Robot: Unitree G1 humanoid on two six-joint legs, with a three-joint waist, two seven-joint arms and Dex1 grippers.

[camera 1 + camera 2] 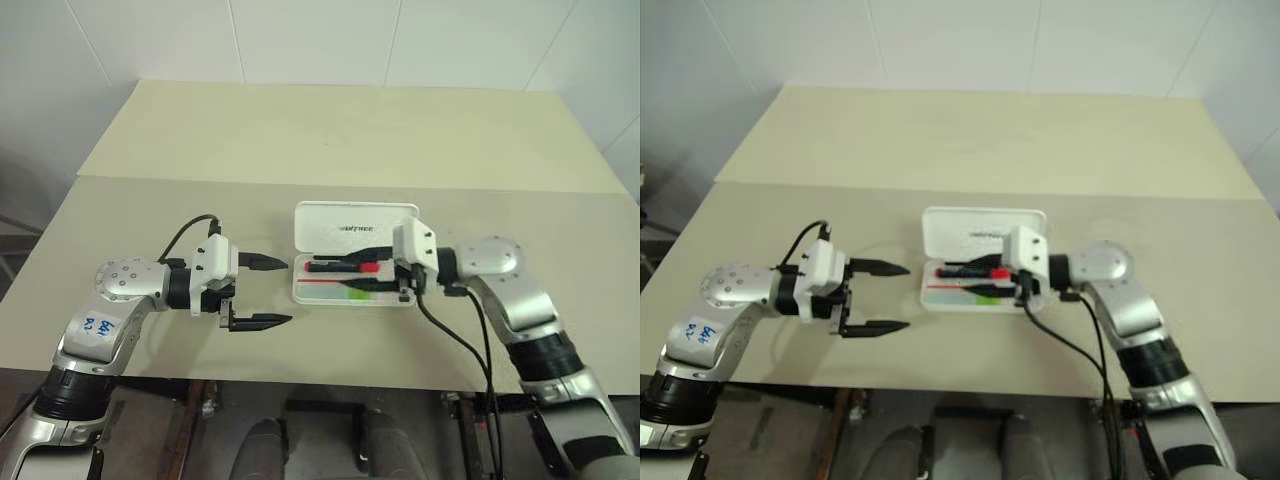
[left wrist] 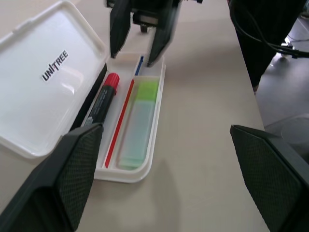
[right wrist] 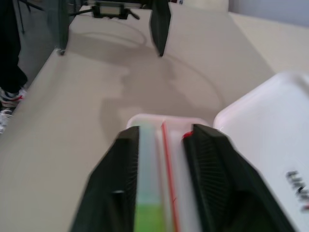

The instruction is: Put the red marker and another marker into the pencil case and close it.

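I see the white hard plastic pencil case lying open on the pale beige surface, lid tilted back. Inside, the black-barrelled red-capped marker lies in the compartment by the hinge, and the stubby mint-green highlighter with lime cap sits in the front one. My left hand hovers spread, just beside the case. My right hand is over the case's end, fingers parted, apparently gripping nothing
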